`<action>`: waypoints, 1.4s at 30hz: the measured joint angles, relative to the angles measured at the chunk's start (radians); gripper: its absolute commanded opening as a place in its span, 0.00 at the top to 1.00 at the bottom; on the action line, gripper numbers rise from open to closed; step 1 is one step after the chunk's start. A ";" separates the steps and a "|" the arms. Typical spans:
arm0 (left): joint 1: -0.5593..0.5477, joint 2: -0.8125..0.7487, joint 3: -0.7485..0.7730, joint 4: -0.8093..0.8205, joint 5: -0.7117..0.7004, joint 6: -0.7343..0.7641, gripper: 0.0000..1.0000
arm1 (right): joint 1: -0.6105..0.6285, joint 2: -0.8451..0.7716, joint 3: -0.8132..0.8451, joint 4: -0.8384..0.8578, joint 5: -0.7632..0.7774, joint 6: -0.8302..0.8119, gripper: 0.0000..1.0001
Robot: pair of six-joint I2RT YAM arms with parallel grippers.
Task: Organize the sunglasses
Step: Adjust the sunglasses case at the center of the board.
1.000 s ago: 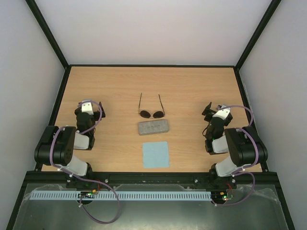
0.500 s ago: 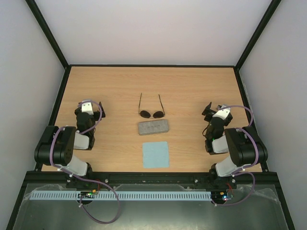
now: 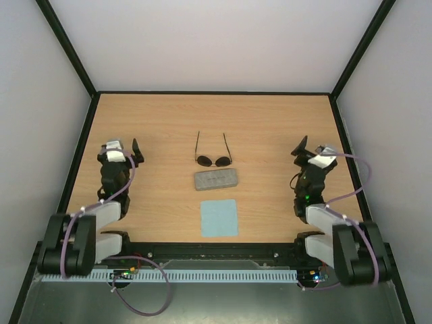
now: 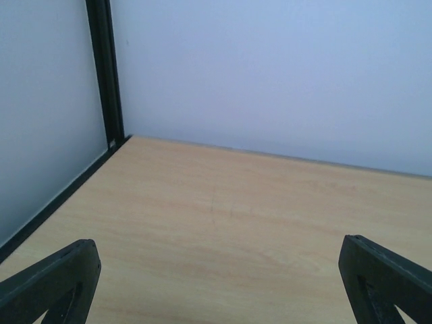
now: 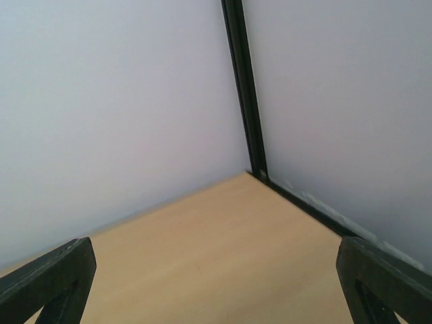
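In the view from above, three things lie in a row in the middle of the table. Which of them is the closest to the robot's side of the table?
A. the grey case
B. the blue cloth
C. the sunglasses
B: in the top view the blue cloth lies closest to the robot, the grey case is just beyond it, and the sunglasses are farther still.
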 measured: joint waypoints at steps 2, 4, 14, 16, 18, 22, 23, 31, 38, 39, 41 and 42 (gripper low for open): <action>-0.006 -0.101 0.016 -0.079 0.008 -0.011 0.00 | -0.001 -0.112 0.065 -0.140 -0.010 0.027 0.01; -0.018 -0.207 0.043 -0.172 0.025 -0.026 0.00 | -0.001 -0.215 0.133 -0.271 -0.035 0.061 0.01; -0.044 -0.430 0.488 -0.814 0.129 -0.297 0.01 | -0.001 -0.493 0.423 -0.860 -0.169 0.230 0.01; -0.044 -0.419 0.576 -0.938 0.164 -0.335 0.00 | -0.001 -0.463 0.498 -0.950 -0.188 0.277 0.02; -0.037 -0.412 0.625 -1.022 0.212 -0.370 0.01 | -0.001 -0.424 0.558 -1.033 -0.204 0.338 0.01; 0.012 -0.423 0.618 -1.149 0.296 -0.464 0.01 | -0.001 -0.341 0.603 -1.147 -0.294 0.386 0.01; 0.021 -0.430 0.603 -1.170 0.324 -0.479 0.01 | -0.001 -0.311 0.618 -1.179 -0.323 0.389 0.01; 0.023 -0.468 0.508 -1.260 0.463 -0.566 0.00 | 0.112 -0.042 0.693 -1.326 -0.482 0.385 0.01; -0.049 -0.592 0.379 -1.316 0.477 -0.650 0.01 | 0.350 0.166 0.710 -1.368 -0.504 0.375 0.04; -0.077 -0.599 0.362 -1.323 0.476 -0.660 0.00 | 0.372 0.207 0.720 -1.372 -0.506 0.369 0.06; -0.134 -0.604 0.338 -1.344 0.471 -0.679 0.00 | 0.402 0.290 0.742 -1.376 -0.515 0.362 0.09; -0.161 -0.605 0.329 -1.353 0.464 -0.689 0.00 | 0.412 0.323 0.749 -1.375 -0.521 0.358 0.11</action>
